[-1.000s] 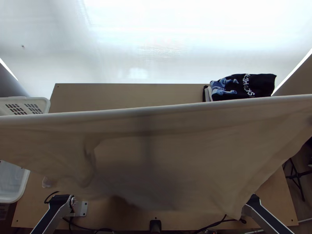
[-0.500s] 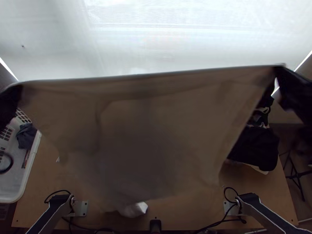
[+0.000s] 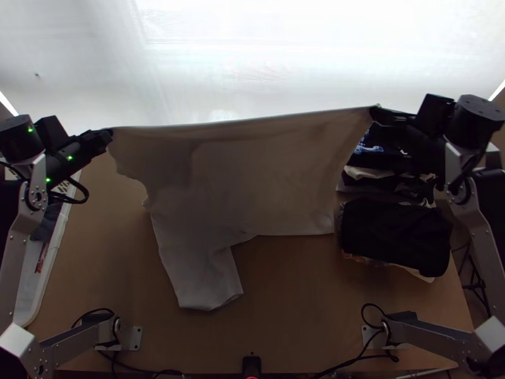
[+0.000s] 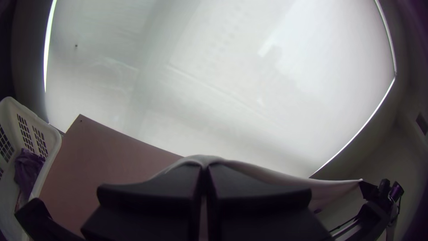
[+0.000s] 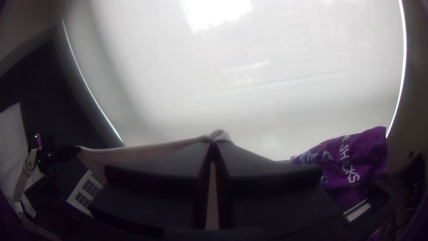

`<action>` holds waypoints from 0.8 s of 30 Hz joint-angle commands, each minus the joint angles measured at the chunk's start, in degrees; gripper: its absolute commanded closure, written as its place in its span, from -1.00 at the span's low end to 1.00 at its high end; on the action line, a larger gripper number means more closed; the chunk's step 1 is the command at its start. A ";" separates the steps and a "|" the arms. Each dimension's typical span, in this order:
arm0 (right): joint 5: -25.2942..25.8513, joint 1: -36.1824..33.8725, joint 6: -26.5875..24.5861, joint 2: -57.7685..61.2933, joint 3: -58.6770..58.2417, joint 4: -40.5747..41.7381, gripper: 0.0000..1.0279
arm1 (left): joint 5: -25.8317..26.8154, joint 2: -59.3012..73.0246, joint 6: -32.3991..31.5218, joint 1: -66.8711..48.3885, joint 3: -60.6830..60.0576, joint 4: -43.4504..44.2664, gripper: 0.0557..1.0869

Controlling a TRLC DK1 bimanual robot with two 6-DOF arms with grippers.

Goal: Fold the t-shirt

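T-shirt partly up in the air over the desk, strung out from ten to two o'clock, top edge pulled nearly straight, loose part dropping towards seven. At ten, the left gripper, fingers clenched on one end of that edge. At two, the right gripper, fingers clamped on the other end. And here's the danger: both look like narrow pinches, so too wide a pull could pop the cloth free! Lower it unevenly and the seven o'clock tail, already on the desk, probably crumples underneath. Watch three o'clock as well: the pile of dark clothes sits close beside the hanging side, and a low swing could snag it. Out at nine, the white basket, apart from the cloth.
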 commanded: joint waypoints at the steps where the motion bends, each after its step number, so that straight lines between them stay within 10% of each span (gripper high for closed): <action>1: -0.84 -0.40 -1.83 7.09 -1.05 1.69 0.95 | 0.17 6.01 2.24 -0.11 -5.40 6.00 0.93; 24: -0.22 -0.76 -3.32 28.88 6.68 12.67 0.94 | -1.06 28.07 -0.05 -0.28 -0.48 29.55 0.93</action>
